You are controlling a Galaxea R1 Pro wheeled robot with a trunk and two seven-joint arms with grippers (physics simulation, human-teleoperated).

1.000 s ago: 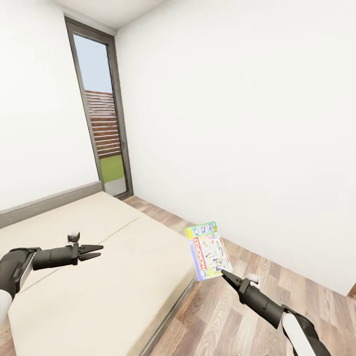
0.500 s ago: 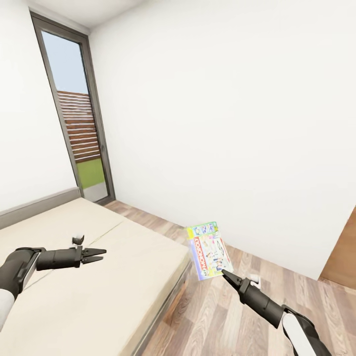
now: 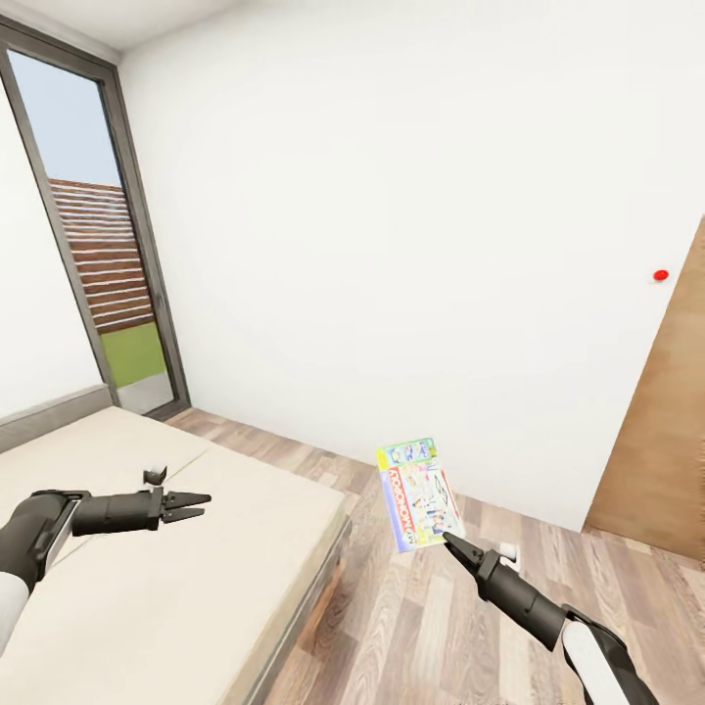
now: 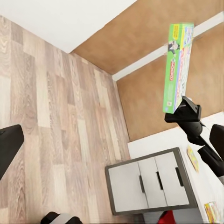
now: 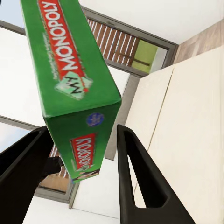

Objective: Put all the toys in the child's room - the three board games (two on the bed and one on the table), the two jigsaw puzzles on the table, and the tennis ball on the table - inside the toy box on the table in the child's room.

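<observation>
Head view, left to right. Window (image 3: 98,264) at far left, dark frame, slatted fence and grass outside. Bed (image 3: 147,568) below it, cream mattress, seam down the middle.

My left gripper (image 3: 191,505) hovers over the mattress, arm roughly level, fingers slightly parted, nothing between them. I log it as open.

White wall fills the centre. Wood floor (image 3: 431,617) runs beside the bed.

My right gripper (image 3: 452,540) is out over the floor, just off the bed's corner, clamped on the lower corner of the Monopoly (image 3: 419,493). The box stands nearly upright above the fingertips, tilted a little, printed face toward the head camera. In the right wrist view the green edge (image 5: 70,84) sits between the two black fingers (image 5: 135,182); contact on the near finger is hard to see there, but the box hangs clear of everything else.

Door (image 3: 661,421) at far right, brown. Left wrist view catches white drawers (image 4: 151,179) in a dark frame; the small colourful items beside them are too small to identify.
</observation>
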